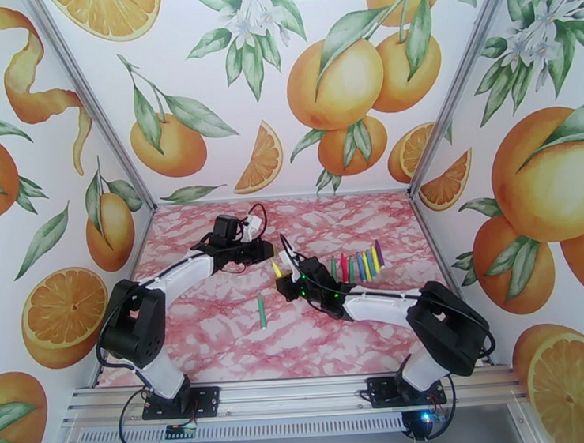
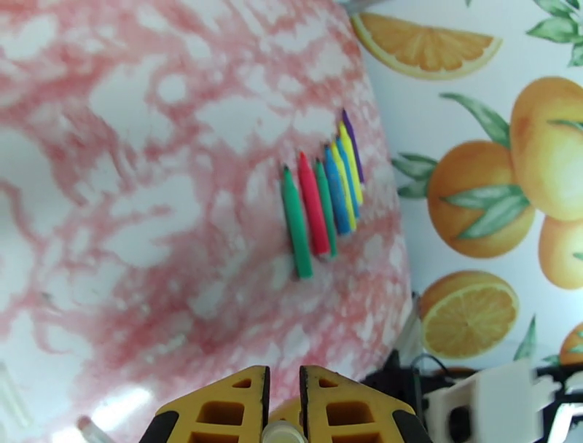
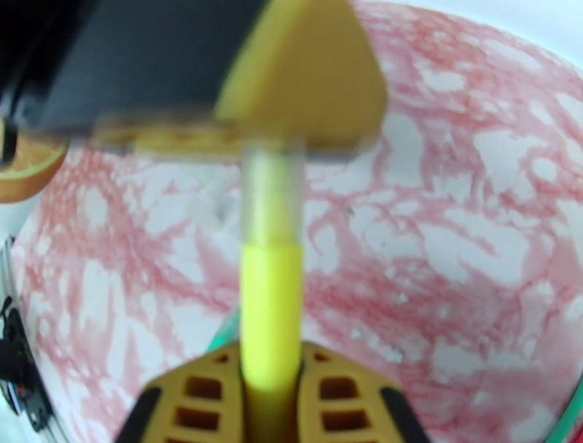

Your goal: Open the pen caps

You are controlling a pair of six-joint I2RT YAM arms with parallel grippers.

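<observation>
Plastic looks light and slick, so my right gripper (image 3: 271,368) clamps the yellow pen (image 3: 271,306) mid-barrel while my left gripper (image 2: 284,382) pinches its cap (image 3: 271,193).

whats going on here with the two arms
Both arms meet over the middle of the table, sharing one yellow pen. The right tool is shut on the pen's yellow barrel. The left tool is shut on the clear end piece, likely the cap, which looks joined to the barrel. A lone green pen lies nearby, and a row of coloured pens lies further right.
</observation>
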